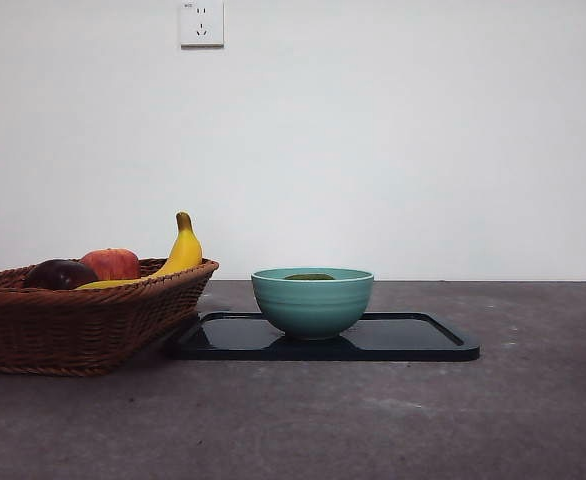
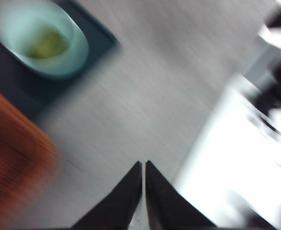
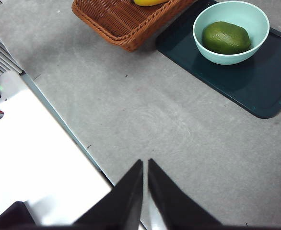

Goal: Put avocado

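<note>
Green avocado sits in the one bowl

Grey desk (image 1: 373, 420) carries one dark tray (image 1: 413, 340), and on it stands one teal bowl (image 1: 312, 300) holding the single avocado (image 3: 226, 37). Just beside the tray, one wicker basket (image 1: 73, 320) holds one banana (image 1: 181, 252), one red apple (image 1: 111, 263) and one dark maroon fruit (image 1: 59, 274). Both hands hang well clear above bare desk: left hand (image 2: 143, 165) closed, right hand (image 3: 145, 163) closed, neither gripping anything

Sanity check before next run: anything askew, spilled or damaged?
Nothing stands out. The avocado sits in the teal bowl, upright on the dark tray. The basket rests beside the tray, fruit inside. Both grippers are shut, holding nothing.
</note>
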Motion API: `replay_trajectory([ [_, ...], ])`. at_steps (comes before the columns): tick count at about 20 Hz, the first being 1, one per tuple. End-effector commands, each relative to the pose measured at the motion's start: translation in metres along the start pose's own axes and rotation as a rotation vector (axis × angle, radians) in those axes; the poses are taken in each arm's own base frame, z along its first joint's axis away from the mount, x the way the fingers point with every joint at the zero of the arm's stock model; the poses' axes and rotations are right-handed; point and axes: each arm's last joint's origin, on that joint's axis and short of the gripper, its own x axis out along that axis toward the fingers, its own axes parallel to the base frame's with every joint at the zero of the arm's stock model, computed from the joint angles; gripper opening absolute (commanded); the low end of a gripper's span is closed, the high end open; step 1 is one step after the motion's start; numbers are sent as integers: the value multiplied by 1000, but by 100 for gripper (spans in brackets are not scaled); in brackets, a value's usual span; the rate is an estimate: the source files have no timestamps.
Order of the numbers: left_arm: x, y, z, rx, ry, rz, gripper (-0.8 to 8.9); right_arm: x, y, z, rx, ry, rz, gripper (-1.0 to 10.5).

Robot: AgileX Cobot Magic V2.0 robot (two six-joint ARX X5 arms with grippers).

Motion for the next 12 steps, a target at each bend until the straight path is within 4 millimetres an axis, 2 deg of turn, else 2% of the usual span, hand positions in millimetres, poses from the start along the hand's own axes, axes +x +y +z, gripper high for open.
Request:
replay_trajectory([
  [1,-30,1,12,198,-320,177,9,0,1,2,-6,-9,9,8],
  [3,-49,2,3,282,-524,362,10,0,1,2,-6,-9,9,8],
  [6,-56,5,-30,275,-662,682,9,0,1,2,-6,-9,9,7],
  [9,-39,13,-78,170,-677,914,10,0,1,2,-6,-9,9,8],
  [12,-13,22,-119,122,-644,970,10,0,1,2,-6,-9,9,8],
])
